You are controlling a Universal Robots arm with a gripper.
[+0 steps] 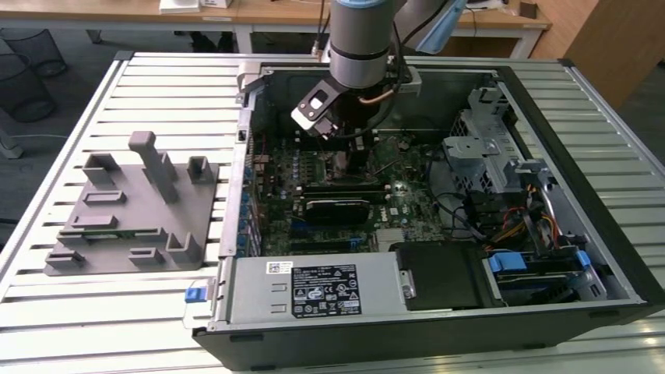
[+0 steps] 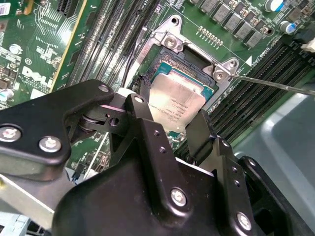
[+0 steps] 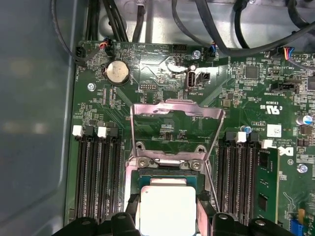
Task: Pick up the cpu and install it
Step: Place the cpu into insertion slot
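Exterior view
Arm: reaches down into the open computer case, over the middle of the motherboard.
Grey fixture: lies on the slatted table, outside the case, on the exterior view's left.

Second wrist view
Socket: black frame on the green board, with silver screw tabs at two of its corners.
Cpu: silvery top up, directly over the socket opening; I cannot tell whether it is fully seated.
Gripper: its black fingers press on two opposite edges of the cpu, grasping it.
Lever: thin rod running away from one socket corner.

First wrist view
Load plate: swung open, standing beyond the socket.
Memory slots: in rows on both sides of the socket.
Coin cell: well beyond the socket, past the load plate.
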